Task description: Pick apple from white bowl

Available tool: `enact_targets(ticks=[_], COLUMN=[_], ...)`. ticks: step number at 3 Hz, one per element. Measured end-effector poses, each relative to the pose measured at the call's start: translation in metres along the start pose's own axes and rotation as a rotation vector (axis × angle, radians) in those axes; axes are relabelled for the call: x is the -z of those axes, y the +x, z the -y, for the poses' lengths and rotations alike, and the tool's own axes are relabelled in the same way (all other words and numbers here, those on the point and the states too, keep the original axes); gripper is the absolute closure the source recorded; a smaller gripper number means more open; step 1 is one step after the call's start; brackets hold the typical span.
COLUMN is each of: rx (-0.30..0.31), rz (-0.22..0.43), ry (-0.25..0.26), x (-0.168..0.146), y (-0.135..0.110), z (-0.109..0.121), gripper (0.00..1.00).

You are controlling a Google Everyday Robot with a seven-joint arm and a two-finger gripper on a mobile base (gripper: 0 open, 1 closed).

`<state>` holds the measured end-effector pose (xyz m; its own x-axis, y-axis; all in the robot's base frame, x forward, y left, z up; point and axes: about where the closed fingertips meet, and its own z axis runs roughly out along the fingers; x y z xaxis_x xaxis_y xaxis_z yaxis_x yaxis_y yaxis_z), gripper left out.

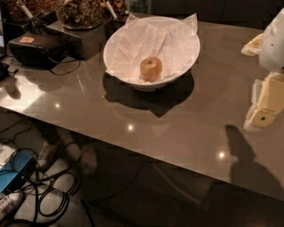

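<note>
The apple is small and yellowish-orange with a reddish blush. It sits upright in the white bowl, on the crinkled white paper lining. The bowl stands on the glossy grey table, toward the back middle. My gripper shows at the right edge of the camera view as a yellowish part below a white rounded arm piece. It hangs above the table, well to the right of the bowl and apart from it. Nothing is seen in it.
Dark glass bowls of brown snacks stand on a black block at the back left, close to the white bowl. A black device lies left of it. Below the table's front edge are cables, a blue box and shoes.
</note>
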<state>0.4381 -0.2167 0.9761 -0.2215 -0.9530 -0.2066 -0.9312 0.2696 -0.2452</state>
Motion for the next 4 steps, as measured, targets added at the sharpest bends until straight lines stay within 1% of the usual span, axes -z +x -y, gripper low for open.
enact_targets(ticks=[1,2,3,4], rx=[0.014,0.053,0.133,0.136], rz=[-0.002,-0.022,-0.042,-0.031], ry=[0.009,0.008,0.023,0.04], x=[0.007,0.013,0.018,0.019], y=[-0.011,-0.031,-0.062,-0.066], z=[0.005,0.013,0.018,0.021], gripper=[0.0,0.0,0.0,0.0])
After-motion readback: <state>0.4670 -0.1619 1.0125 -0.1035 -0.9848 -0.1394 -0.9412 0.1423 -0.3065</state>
